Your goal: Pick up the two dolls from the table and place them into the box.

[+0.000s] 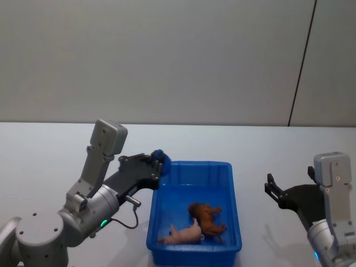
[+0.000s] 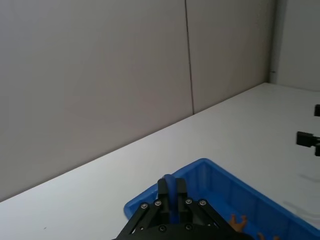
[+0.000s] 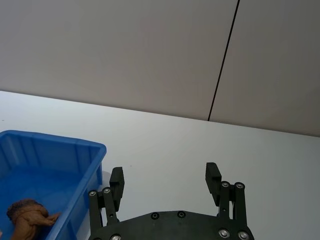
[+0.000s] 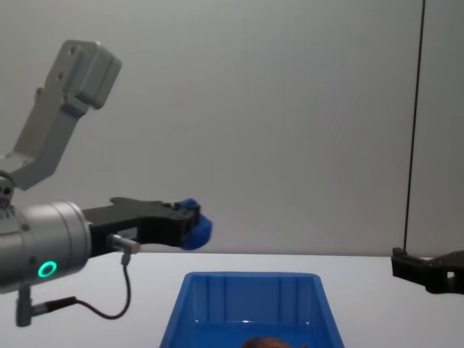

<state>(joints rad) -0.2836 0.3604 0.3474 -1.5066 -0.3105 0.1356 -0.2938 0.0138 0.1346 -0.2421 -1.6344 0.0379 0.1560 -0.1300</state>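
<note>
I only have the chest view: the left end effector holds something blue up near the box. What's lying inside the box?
Observer: The head view shows two dolls lying in the box: a shaggy brown doll and a pink doll beside it, toward the near end.
Operator: Where's the blue one relative to the rim?
Observer: From above, the left end effector has the blue doll at the box's far left corner, right by the rim. I can't tell if it is fully inside the rim line.
Operator: Is the right side free?
Observer: Yes. The right wrist view shows the right end effector open and holding nothing, over the table to the right of the box.
</note>
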